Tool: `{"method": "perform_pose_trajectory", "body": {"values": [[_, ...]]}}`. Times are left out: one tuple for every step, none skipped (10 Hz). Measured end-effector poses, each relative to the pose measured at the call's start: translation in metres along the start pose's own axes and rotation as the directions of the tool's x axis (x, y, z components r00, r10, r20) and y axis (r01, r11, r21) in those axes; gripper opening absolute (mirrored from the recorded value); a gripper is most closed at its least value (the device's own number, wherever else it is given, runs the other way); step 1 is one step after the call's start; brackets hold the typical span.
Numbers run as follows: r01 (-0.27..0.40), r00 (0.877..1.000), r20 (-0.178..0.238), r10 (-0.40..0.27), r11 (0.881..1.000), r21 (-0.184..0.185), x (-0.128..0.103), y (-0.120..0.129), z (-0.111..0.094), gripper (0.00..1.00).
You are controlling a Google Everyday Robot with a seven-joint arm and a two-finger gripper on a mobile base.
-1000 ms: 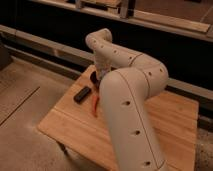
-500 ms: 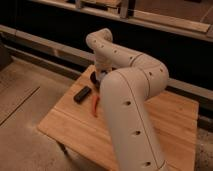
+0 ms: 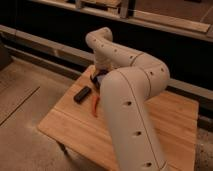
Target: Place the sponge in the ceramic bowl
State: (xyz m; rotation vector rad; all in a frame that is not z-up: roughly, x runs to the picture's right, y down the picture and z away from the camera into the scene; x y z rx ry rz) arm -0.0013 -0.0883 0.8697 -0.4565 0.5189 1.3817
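My white arm bends over the wooden table [image 3: 65,125] and hides much of its middle. The gripper [image 3: 101,74] points down at the table's far left edge, just below the wrist. I cannot make out the ceramic bowl under it. A small blue-grey patch there is part of the gripper itself.
A flat black rectangular object [image 3: 82,94] lies left of the gripper, nearer the front. A thin orange-red stick [image 3: 95,105] lies beside it. A dark wall with a pale rail [image 3: 45,47] runs behind the table. Concrete floor [image 3: 20,100] lies to the left.
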Motion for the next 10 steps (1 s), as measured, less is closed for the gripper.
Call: {"method": "perform_pose_trajectory", "body": {"values": [[0.001, 1.000, 0.018, -0.001, 1.000, 0.005, -0.001, 0.000, -0.010, 0.80], [0.002, 0.999, 0.039, -0.002, 1.000, 0.009, -0.002, 0.000, -0.021, 0.80], [0.000, 0.998, 0.059, 0.000, 1.000, 0.009, -0.002, 0.001, -0.031, 0.80], [-0.008, 0.997, 0.081, 0.007, 1.000, 0.008, 0.001, 0.003, -0.044, 0.80], [-0.009, 0.996, 0.085, 0.009, 1.000, 0.008, 0.001, 0.002, -0.046, 0.80], [-0.010, 0.996, 0.085, 0.009, 1.000, 0.008, 0.001, 0.002, -0.046, 0.80], [-0.008, 0.996, 0.085, 0.007, 1.000, 0.008, 0.001, 0.004, -0.046, 0.80], [-0.008, 0.996, 0.085, 0.007, 1.000, 0.008, 0.001, 0.003, -0.046, 0.80], [-0.009, 0.996, 0.085, 0.008, 1.000, 0.008, 0.001, 0.003, -0.046, 0.80], [-0.008, 0.996, 0.086, 0.007, 1.000, 0.008, 0.001, 0.004, -0.046, 0.80]]}}
